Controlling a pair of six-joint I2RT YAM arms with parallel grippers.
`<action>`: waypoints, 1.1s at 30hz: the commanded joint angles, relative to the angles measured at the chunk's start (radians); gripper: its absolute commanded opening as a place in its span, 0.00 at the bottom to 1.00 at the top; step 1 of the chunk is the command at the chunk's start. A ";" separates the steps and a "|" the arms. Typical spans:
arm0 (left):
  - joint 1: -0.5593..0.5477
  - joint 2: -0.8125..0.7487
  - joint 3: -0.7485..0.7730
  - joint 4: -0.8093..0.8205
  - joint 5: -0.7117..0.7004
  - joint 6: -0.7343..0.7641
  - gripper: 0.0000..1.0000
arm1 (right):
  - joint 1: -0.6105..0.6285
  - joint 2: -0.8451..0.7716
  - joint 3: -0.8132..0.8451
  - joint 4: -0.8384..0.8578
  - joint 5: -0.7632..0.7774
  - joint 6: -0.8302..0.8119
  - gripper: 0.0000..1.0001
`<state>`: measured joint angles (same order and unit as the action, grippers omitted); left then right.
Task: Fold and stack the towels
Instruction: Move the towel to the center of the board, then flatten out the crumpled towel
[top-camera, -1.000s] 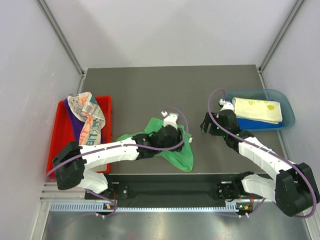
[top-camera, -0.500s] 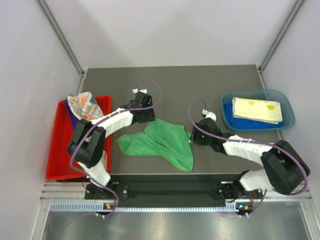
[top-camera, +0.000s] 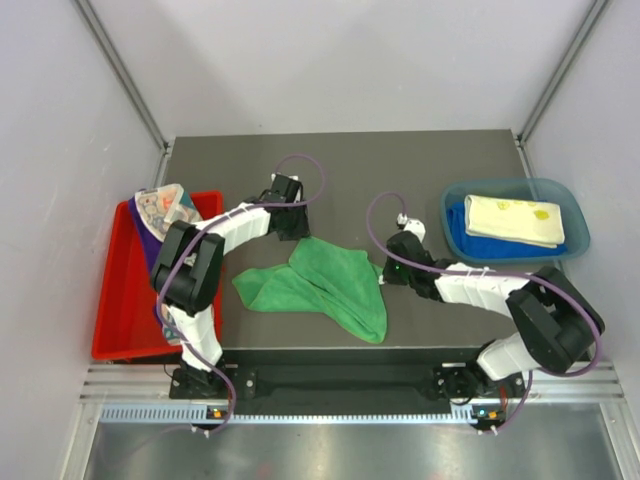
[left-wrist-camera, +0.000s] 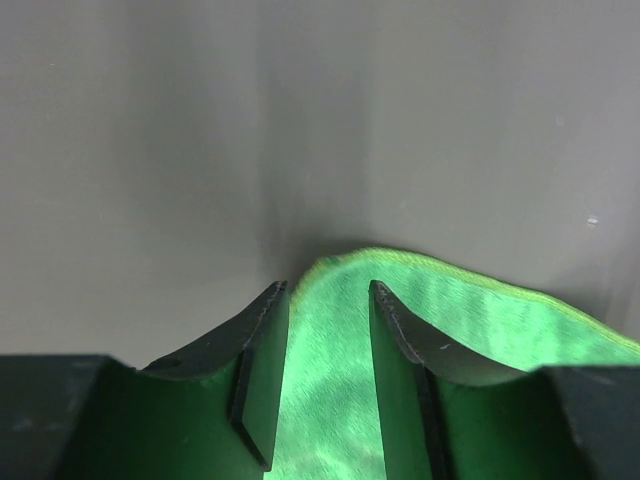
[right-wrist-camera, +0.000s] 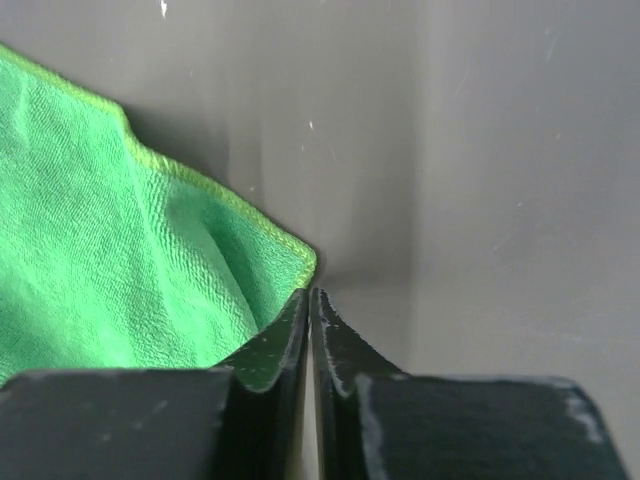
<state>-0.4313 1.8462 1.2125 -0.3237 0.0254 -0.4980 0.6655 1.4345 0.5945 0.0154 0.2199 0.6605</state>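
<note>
A green towel (top-camera: 325, 285) lies crumpled on the dark table (top-camera: 340, 170). My left gripper (top-camera: 296, 234) is at its far corner. In the left wrist view it (left-wrist-camera: 328, 295) stands open, with that green corner (left-wrist-camera: 340, 330) between the jaws. My right gripper (top-camera: 383, 270) is at the towel's right corner. The right wrist view shows it (right-wrist-camera: 311, 293) shut at the hemmed tip of the green towel (right-wrist-camera: 120, 260). A pale yellow towel (top-camera: 515, 220) rests folded on a blue towel (top-camera: 468, 238). A purple towel (top-camera: 148, 245) and a white towel with orange lettering (top-camera: 178, 240) lie in a heap.
The translucent blue bin (top-camera: 575, 225) holding the two folded towels stands at the right. At the left, a red tray (top-camera: 120, 300) holds the heap. Grey walls close in the table on the left, far and right sides.
My left arm swung off the green towel's middle to its far corner. My right gripper moved left from the bin to the towel's right corner and shut there.
</note>
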 joint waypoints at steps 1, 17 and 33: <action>0.012 0.030 0.039 -0.029 0.016 0.032 0.42 | 0.008 -0.026 0.056 -0.012 0.070 -0.021 0.01; 0.019 0.081 0.078 -0.026 0.041 0.064 0.43 | -0.187 -0.079 0.134 -0.146 0.047 -0.145 0.01; 0.020 0.120 0.147 -0.118 0.050 0.174 0.46 | -0.170 -0.057 0.071 -0.108 0.007 -0.131 0.45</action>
<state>-0.4183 1.9392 1.3117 -0.4149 0.0669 -0.3641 0.4854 1.3705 0.6731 -0.1265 0.2363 0.5255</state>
